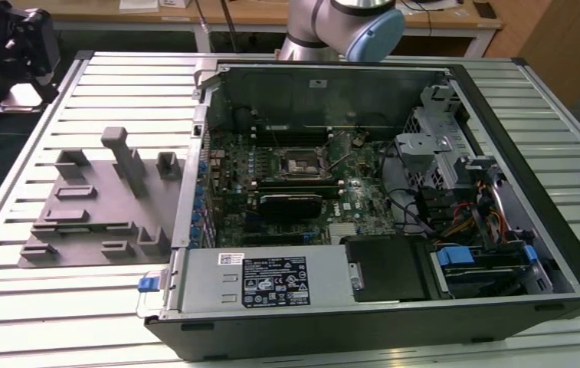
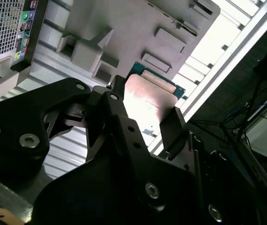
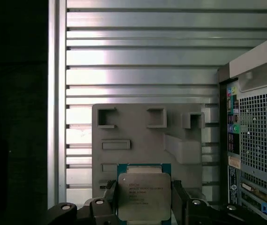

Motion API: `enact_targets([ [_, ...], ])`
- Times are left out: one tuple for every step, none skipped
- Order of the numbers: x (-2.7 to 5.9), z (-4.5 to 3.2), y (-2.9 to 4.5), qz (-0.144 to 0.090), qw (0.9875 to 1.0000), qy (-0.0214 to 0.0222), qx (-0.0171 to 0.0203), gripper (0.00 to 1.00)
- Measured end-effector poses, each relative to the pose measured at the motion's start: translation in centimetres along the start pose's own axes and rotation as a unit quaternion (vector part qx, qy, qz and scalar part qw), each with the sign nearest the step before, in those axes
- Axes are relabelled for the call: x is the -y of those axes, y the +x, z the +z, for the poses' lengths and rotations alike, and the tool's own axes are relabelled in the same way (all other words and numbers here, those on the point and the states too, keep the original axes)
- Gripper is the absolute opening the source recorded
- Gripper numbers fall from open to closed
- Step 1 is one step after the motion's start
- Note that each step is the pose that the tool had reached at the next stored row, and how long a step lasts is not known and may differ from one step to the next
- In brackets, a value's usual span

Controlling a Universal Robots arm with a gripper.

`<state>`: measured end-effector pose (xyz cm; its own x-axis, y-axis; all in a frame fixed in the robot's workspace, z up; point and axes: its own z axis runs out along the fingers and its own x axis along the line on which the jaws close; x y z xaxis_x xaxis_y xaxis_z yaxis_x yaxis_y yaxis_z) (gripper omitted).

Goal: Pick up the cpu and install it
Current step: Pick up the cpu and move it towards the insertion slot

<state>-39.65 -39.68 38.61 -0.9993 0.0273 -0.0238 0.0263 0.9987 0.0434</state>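
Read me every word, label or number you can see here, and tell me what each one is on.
Nothing is clear enough to quote.
Metal top of the cpu, first wrist view: several lines of print, too faint to read.
Large label on the power supply, exterior view: text and symbols, too small.
Small sticker beside it: too small.

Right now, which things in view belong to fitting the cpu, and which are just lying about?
Belong to the job:
cpu, held in the gripper
processor socket on the motherboard

Just lying about:
grey slotted tray
power supply
drive cage
cables
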Motion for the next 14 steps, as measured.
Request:
enact_targets([
  [0.0,0.0,-0.19,0.0,1.0,0.0,0.0,0.54],
  [-0.01,0.01,-0.39,0.0,1.0,0.0,0.0,0.54],
  [-0.01,0.02,-0.59,0.0,1.0,0.0,0.0,0.54],
  [-0.02,0.02,-0.79,0.0,1.0,0.0,0.0,0.54],
  [-0.03,0.03,-1.0,0.0,1.0,-0.0001,0.0,0.54],
  [-0.03,0.03,-1.2,0.0,1.0,0.0,0.0,0.54],
  [-0.04,0.04,-1.43,0.0,1.0,0.0,0.0,0.54],
  [-0.04,0.04,-1.64,0.0,1.0,0.0,0.0,0.54],
  [-0.05,0.04,-1.86,0.0,1.0,0.0,0.0,0.54],
  [-0.05,0.05,-2.06,0.0,1.0,0.0,0.0,0.54],
  [-0.06,0.06,-2.27,0.0,1.0,0.0,0.0,0.54],
  [-0.06,0.07,-2.48,0.0,1.0,0.0,0.0001,0.54],
  [-0.07,0.07,-2.69,0.0,1.0,0.0,0.0001,0.54],
  [-0.07,0.08,-2.9,0.0,1.0,0.0,0.0,0.54],
])
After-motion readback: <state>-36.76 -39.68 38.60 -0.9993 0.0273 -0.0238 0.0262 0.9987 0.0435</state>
